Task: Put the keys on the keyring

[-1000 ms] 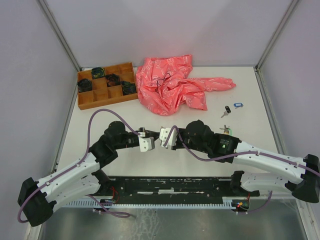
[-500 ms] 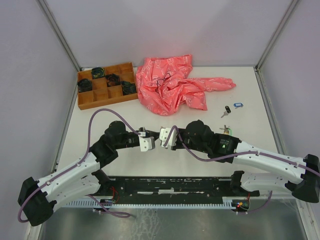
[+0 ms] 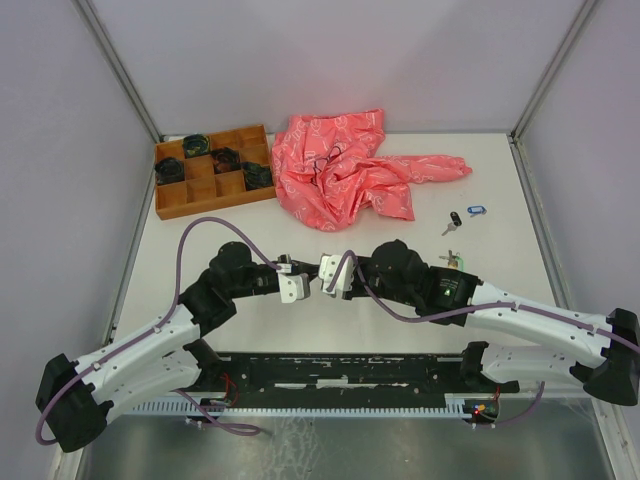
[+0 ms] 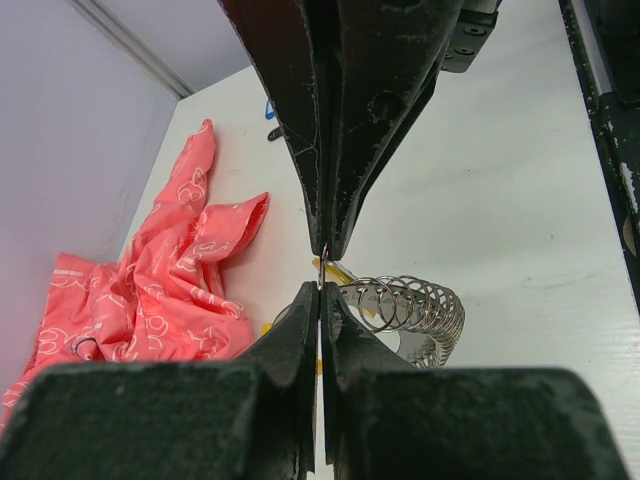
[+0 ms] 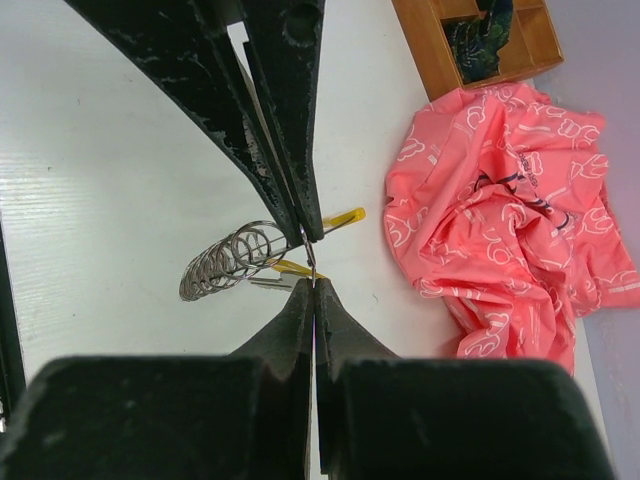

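So you've got both tools on the keyring right now. The left tool and the right tool are each pinched tight on a thin bit of its wire, tip to tip, on the near side of the pink cloth.

Progress-wise, I'd say you're barely started. 3 keys are loose on the desk, off the cloth's right end: a black-tagged one and a blue-tagged one side by side. A green-tagged one sits nearer to you, half tucked under your right arm. I can't see any of them on the ring. There are yellow bits right at the pinch, but I can't tell whether that's the ring's own plastic or a key tag.

Material notes:
- The ring is a loose spring of shiny silver wire, with lots of thin round loops that look floppy and slippery.
- The tool fingers are hard, scuffed black wedges.
- The cloth is soft and crumpled.
- The desk is smooth matte white.
- The wooden tray just left of the cloth holds dark coiled bundles, which aren't your ring.
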You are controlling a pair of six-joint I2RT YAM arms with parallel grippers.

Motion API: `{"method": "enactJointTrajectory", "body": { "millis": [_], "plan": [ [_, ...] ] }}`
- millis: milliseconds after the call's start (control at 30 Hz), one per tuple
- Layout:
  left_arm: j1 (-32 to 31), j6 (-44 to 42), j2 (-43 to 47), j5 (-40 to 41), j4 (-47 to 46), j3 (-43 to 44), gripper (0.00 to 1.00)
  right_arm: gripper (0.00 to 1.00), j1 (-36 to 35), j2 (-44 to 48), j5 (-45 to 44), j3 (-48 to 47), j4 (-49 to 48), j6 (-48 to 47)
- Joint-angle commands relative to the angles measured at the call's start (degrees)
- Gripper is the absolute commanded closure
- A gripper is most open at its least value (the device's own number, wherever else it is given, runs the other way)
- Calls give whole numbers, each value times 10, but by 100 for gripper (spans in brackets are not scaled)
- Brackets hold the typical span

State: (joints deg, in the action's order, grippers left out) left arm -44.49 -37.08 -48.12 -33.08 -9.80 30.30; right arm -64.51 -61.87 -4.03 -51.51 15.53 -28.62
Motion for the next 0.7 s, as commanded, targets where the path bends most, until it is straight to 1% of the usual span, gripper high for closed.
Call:
{"method": "enactJointTrajectory", "body": {
  "millis": [0, 667],
  "plan": [
    [-1, 18, 7, -6, -30, 9, 97, 99, 3, 1, -13, -29, -14, 9],
    [0, 21, -1, -15, -29, 11, 97, 99, 3, 4, 10, -29, -28, 13]
  ]
}}
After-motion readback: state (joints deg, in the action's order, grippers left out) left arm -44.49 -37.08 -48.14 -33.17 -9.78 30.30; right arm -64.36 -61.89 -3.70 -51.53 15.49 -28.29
